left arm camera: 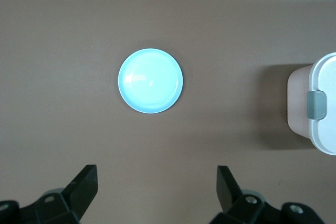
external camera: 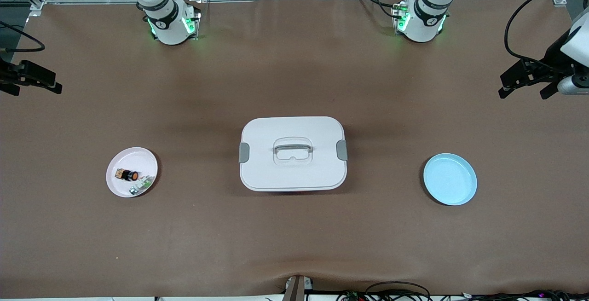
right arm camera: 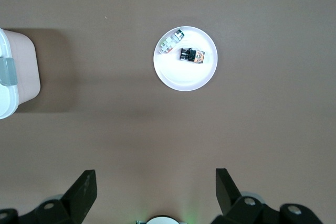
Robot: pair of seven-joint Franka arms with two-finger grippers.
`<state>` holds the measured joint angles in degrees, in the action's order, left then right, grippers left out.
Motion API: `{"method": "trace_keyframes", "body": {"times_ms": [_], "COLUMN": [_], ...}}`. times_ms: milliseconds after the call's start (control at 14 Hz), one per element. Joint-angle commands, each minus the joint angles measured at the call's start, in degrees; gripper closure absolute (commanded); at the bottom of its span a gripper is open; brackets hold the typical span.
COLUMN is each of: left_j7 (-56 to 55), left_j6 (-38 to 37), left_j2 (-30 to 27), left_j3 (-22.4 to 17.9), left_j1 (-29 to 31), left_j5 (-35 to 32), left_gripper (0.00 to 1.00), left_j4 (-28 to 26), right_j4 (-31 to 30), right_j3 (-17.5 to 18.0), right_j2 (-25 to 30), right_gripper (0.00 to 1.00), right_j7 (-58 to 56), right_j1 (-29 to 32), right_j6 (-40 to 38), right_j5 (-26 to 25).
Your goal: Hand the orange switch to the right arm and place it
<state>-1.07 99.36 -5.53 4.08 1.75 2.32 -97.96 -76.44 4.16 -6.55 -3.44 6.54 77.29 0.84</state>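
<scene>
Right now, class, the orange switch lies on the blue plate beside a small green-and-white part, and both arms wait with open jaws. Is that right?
Not quite. The front view shows the orange switch on the white plate, beside the green-and-white part; the blue plate holds nothing. The rest stands: the left gripper and right gripper both wait with open jaws.

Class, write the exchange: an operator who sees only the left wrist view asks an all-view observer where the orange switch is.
Operator: I see a blue plate and part of a white box. Where is the orange switch?
Observer: The orange switch lies on a white plate toward the right arm's end of the table.
Operator: Is it alone there?
Observer: No, a small green-and-white part lies beside it on that plate, nearer to the front camera.
</scene>
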Motion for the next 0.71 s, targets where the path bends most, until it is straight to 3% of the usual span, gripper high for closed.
{"method": "trace_keyframes", "body": {"times_ms": [0, 143, 643], "left_j7": [-0.43, -0.43, -0.34], "left_j6": [-1.27, -1.27, -1.27], "left_j2": [0.52, 0.52, 0.52], "left_j3": [0.32, 0.32, 0.32], "left_j1": [0.09, 0.09, 0.18], "left_j5": [-1.0, -1.0, -1.0], "left_gripper": [0.0, 0.0, 0.0], "left_j4": [1.37, 1.37, 1.37], "right_j4": [-1.96, -1.96, -1.61], "right_j3": [-2.55, -4.85, -4.77], "right_j2": [1.63, 1.62, 1.98], "right_gripper": [0.0, 0.0, 0.0], "right_j7": [1.59, 1.68, 1.68], "right_j1": [-1.16, -2.67, -2.23], "right_j6": [0.67, 0.75, 1.37], "right_j5": [1.35, 1.97, 2.23]}}
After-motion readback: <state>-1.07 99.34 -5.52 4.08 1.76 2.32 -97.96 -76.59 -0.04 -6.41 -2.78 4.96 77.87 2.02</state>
